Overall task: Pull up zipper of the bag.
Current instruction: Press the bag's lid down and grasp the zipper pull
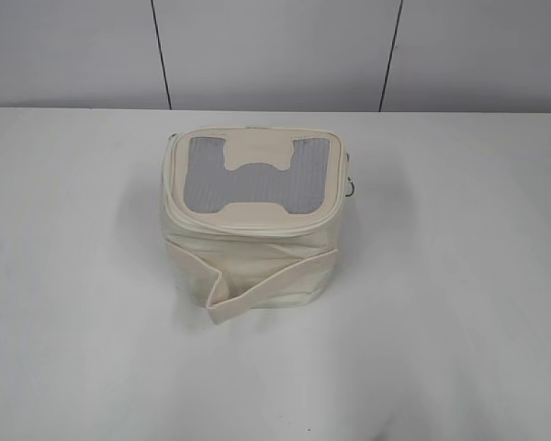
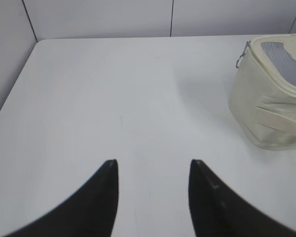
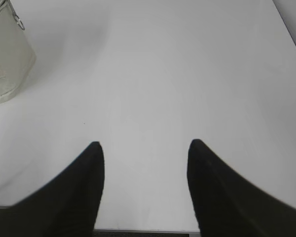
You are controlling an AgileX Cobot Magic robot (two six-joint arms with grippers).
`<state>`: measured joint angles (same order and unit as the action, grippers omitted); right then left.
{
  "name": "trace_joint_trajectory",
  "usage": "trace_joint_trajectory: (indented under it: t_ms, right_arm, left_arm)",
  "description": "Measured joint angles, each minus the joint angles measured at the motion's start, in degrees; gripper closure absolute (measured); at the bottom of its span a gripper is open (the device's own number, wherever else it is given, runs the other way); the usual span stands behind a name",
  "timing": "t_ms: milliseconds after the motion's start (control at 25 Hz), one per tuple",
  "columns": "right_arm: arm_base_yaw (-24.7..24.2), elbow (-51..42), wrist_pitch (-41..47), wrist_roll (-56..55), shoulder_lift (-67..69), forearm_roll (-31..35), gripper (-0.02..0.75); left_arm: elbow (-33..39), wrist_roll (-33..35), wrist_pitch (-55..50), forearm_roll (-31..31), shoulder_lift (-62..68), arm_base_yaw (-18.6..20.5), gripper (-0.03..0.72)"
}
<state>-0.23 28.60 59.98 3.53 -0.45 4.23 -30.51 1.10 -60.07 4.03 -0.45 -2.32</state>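
The cream-white boxy bag [image 1: 253, 225] stands in the middle of the white table, grey mesh top with a bone-shaped patch facing up, its wide strap wrapped round the front. The zipper [image 1: 248, 231] runs as a thin line under the top rim; a silver ring pull [image 1: 352, 186] hangs at the bag's right side. The bag shows at the right edge of the left wrist view [image 2: 271, 98] with a ring pull [image 2: 240, 60], and at the top left of the right wrist view [image 3: 5, 54]. My left gripper [image 2: 154, 163] and right gripper [image 3: 145, 144] are open, empty, far from the bag.
The white table [image 1: 73, 322] stretches around the bag. A grey panelled wall [image 1: 275, 50] stands behind the table. The table's near edge shows under the right gripper [image 3: 138, 231]. Neither arm appears in the exterior view.
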Motion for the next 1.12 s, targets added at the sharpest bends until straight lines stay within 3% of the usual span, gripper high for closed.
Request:
trace_joint_trajectory:
  t_ms: [1120]
  right_arm:
    - [0.00, 0.00, 0.00, 0.00, 0.00, 0.05, 0.308]
  left_arm:
    - [0.00, 0.00, 0.00, 0.00, 0.00, 0.00, 0.334]
